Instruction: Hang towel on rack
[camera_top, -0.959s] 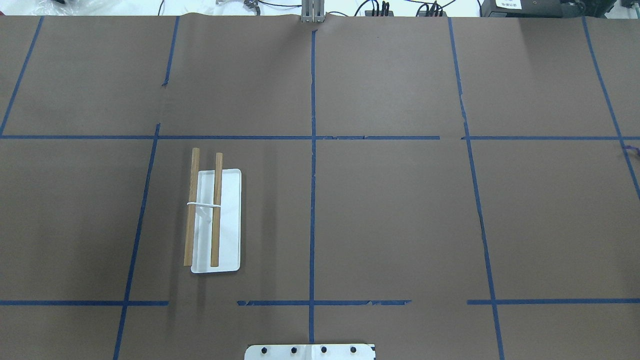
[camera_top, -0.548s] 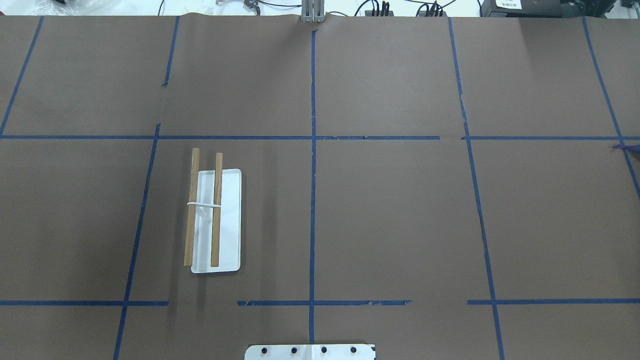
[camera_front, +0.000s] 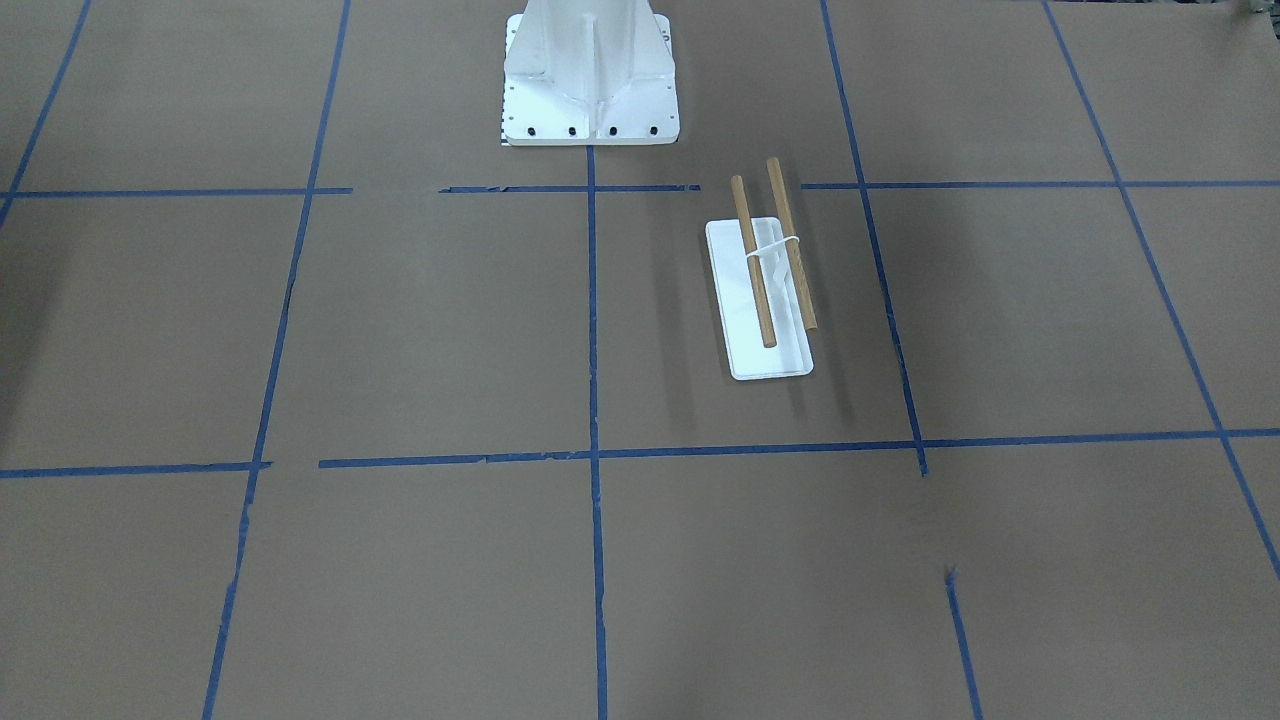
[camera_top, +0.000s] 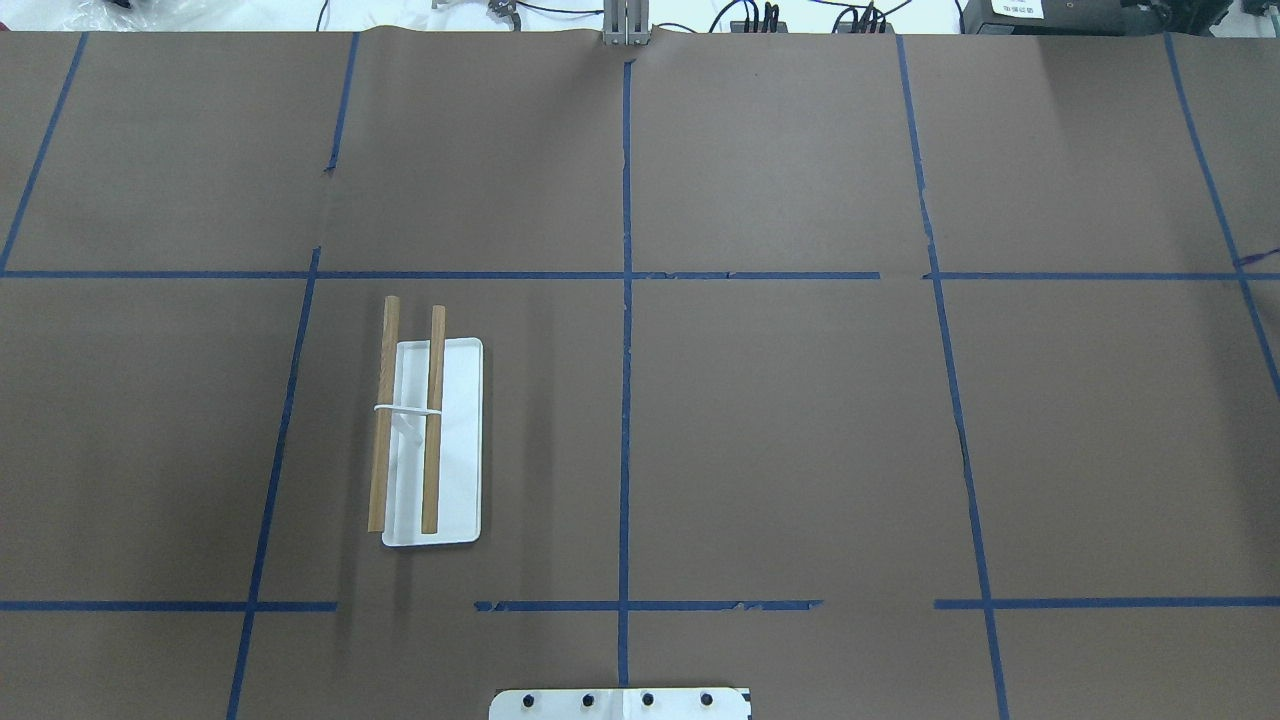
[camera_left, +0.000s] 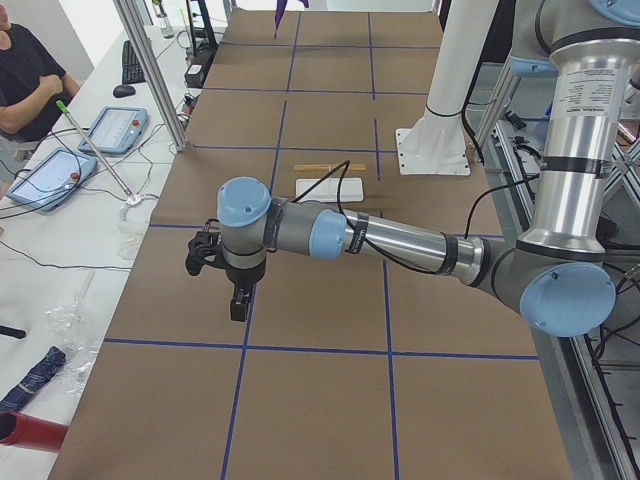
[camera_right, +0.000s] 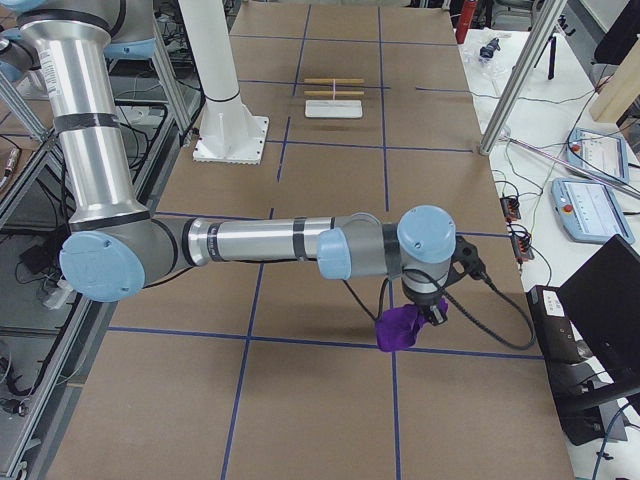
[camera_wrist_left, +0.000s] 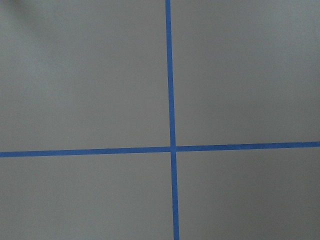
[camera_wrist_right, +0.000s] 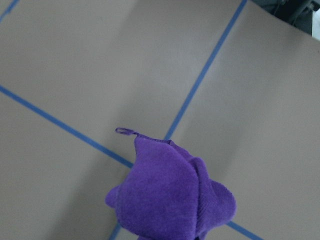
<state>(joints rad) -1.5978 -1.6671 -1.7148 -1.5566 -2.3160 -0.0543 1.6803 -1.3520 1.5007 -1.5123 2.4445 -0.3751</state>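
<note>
The rack (camera_top: 458, 450) stands at the left middle of the table: a white tray base with two wooden dowels (camera_top: 434, 420) on a white bracket. It also shows in the front-facing view (camera_front: 775, 350). The deep-purple towel (camera_wrist_right: 170, 200) hangs bunched just under my right gripper (camera_right: 432, 312), off the table, far to the right of the rack. Its loop tag (camera_wrist_right: 125, 131) sticks out. A sliver of the towel (camera_top: 1256, 258) shows at the overhead view's right edge. The right gripper is shut on the towel. My left gripper (camera_left: 238, 305) hovers over bare table at the far left; I cannot tell its state.
The table is covered in brown paper with a blue tape grid (camera_top: 626, 300). The big white bolted pedestal (camera_front: 590, 80) stands at the robot's side of the table. Operators' tablets (camera_left: 50, 175) and cables lie on a side bench.
The purple sliver at the overhead view's right edge has shifted toward the far side of the table. The rack has not moved.
</note>
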